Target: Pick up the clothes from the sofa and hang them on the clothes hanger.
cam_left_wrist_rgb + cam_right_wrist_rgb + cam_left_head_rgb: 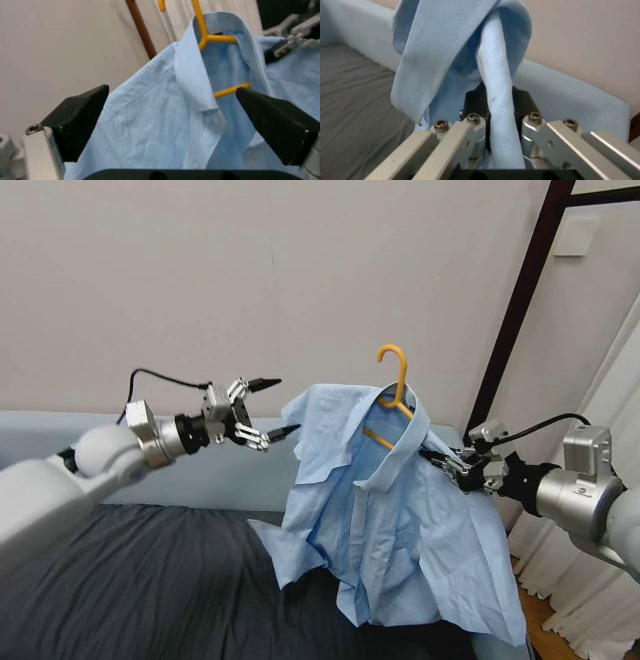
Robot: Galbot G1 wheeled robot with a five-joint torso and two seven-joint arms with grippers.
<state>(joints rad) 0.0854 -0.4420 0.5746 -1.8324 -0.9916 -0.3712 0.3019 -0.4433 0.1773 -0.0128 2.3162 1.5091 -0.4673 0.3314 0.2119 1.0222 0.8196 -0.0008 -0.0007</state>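
Your right gripper (445, 463) is clamped on the blue shirt (390, 520) draped over the yellow hanger (401, 385). Your left gripper (285, 405) hovers spread wide, just left of it, above the sofa (130, 580).

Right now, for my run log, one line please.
left gripper open beside blue shirt | right gripper shut on blue shirt | shirt on yellow hanger

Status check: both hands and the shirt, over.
Left hand open, just off the blue shirt at one shoulder. Right hand shut on the other shoulder's fabric. Shirt sits on the yellow hanger, above the sofa. No obstruction seen.
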